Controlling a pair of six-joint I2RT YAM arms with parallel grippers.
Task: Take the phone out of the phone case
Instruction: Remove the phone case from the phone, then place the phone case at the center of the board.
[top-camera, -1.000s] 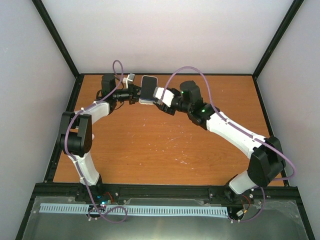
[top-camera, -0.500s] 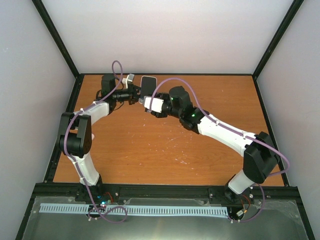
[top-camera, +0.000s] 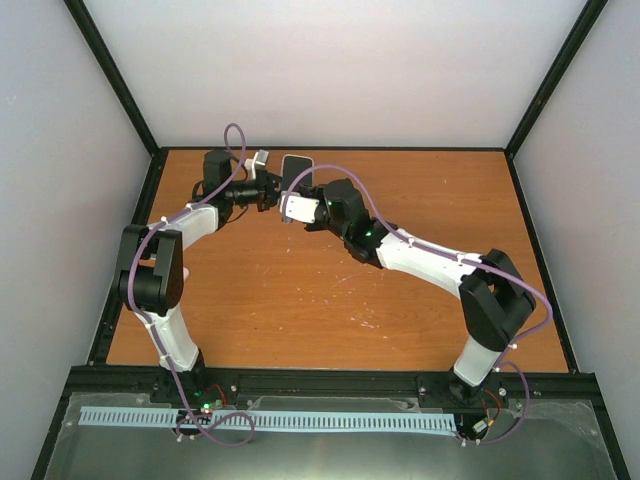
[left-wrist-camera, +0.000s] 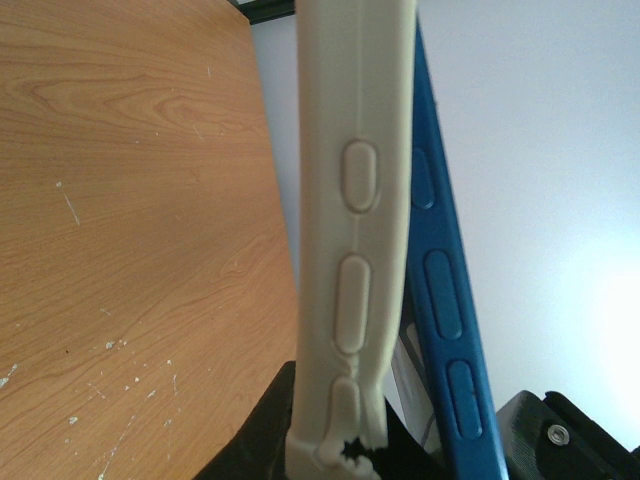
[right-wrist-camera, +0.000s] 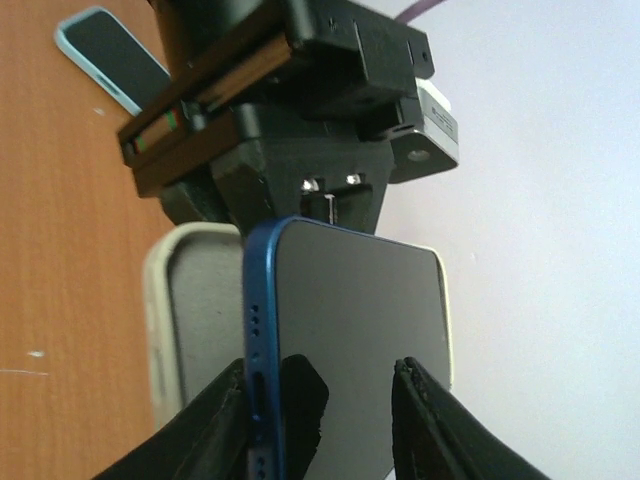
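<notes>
The left gripper (top-camera: 266, 191), at the upper left of the overhead frame, is clenched on the phone case (left-wrist-camera: 345, 230). The cream edge of the case rises from the bottom of the left wrist frame and stands upright through its middle. Just right of the case stands the blue phone (left-wrist-camera: 440, 300), edge-on, with a narrow gap between the two in the lower part of that frame. Further right in the overhead frame, the right gripper (top-camera: 290, 208) meets the left above the far side of the table (top-camera: 300, 290). Its dark fingers (right-wrist-camera: 300, 395), at the bottom of the right wrist frame, are closing on the near end of the phone. The step in hand appears to be the grasp, not yet the pull: the phone looks partly lifted out, though its far end seems to sit against the case. The next move likely calls for the right gripper to finish closing, then draw the phone straight away while the left holds firm, minding a slip on the smooth glass. Only the left wrist frame shows the gap and the side buttons. Only the right wrist frame shows the fingers closing on the phone, and a second handset (right-wrist-camera: 110, 55) lying flat at its upper left. Overhead, the join is too small to read.
</notes>
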